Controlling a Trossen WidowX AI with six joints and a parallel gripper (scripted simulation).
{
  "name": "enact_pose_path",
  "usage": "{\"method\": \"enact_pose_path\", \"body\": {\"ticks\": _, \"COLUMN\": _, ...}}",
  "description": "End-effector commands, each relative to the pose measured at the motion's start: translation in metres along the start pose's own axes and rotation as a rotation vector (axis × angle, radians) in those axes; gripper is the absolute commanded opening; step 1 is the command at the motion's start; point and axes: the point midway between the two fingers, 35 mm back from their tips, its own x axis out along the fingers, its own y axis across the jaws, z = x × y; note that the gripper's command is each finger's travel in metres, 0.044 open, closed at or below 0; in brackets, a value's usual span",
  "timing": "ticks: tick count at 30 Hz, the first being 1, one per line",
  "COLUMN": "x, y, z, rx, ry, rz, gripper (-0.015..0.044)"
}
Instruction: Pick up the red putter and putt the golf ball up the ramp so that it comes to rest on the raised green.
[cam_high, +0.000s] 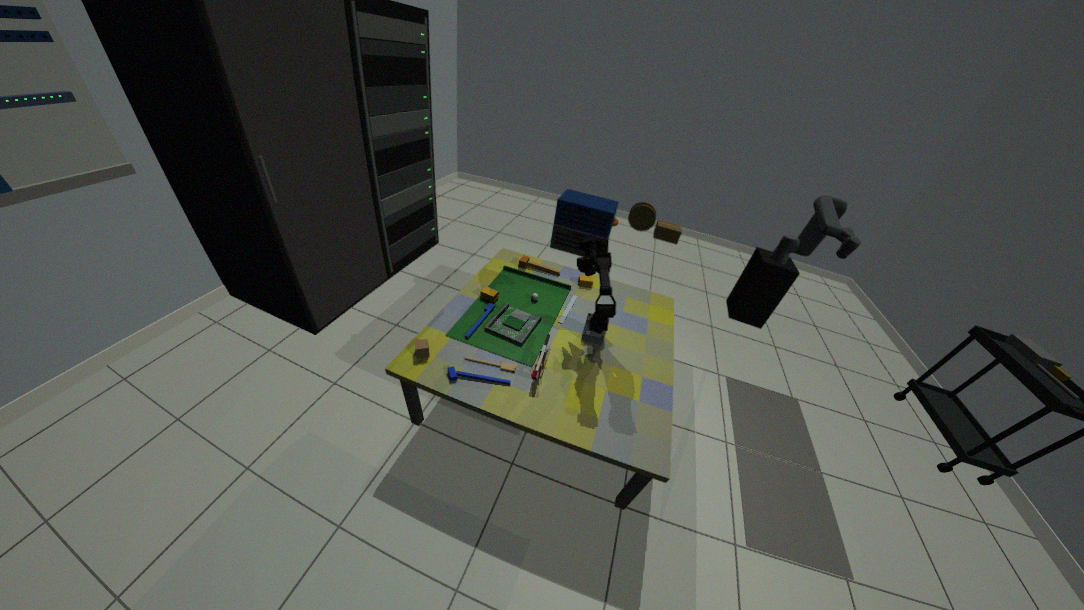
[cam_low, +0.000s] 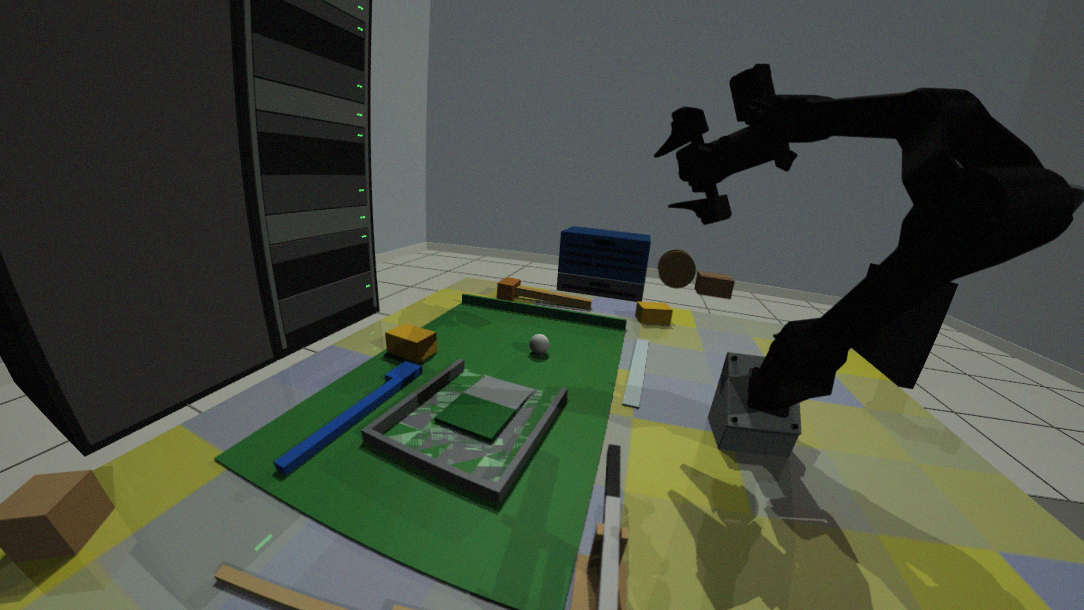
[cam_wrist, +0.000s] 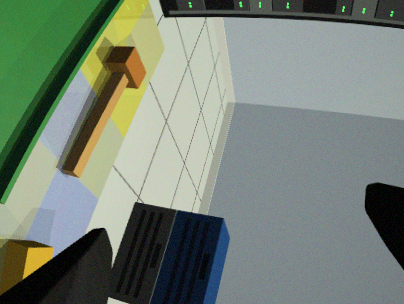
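One step is in hand: the reach. The gripper (cam_low: 667, 178) hangs high over the table's far end, fingers spread wide and empty. The putter (cam_high: 539, 365) lies well apart, beside the mat's (cam_low: 394, 523) near corner. The ball (cam_low: 538, 342) rests on the mat. Next, descend and straddle the shaft.

i count one white ball (cam_low: 538, 342), two blue putters (cam_low: 344, 418) (cam_high: 477, 376), two orange blocks (cam_low: 410, 342) (cam_low: 653, 312), and one brown block (cam_low: 51, 512).
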Motion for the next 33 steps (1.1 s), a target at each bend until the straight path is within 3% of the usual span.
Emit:
{"method": "enact_pose_path", "body": {"ticks": 1, "x": 0.019, "y": 0.028, "z": 0.069, "rx": -0.064, "ry": -0.161, "rz": 0.147, "gripper": 0.0440}}
{"method": "enact_pose_path", "body": {"ticks": 11, "x": 0.016, "y": 0.117, "z": 0.203, "rx": -0.221, "ry": -0.474, "rz": 0.523, "gripper": 0.0440}}
{"method": "enact_pose_path", "body": {"ticks": 21, "x": -0.048, "y": 0.225, "z": 0.301, "rx": -0.375, "ry": -0.735, "rz": 0.987, "gripper": 0.0440}}
{"method": "enact_pose_path", "body": {"ticks": 25, "x": -0.079, "y": 0.257, "z": 0.324, "rx": -0.418, "ry": -0.810, "rz": 1.150, "gripper": 0.0440}}
{"method": "enact_pose_path", "body": {"ticks": 33, "x": -0.084, "y": 0.259, "z": 0.325, "rx": -0.420, "ry": -0.813, "rz": 1.158, "gripper": 0.0440}}
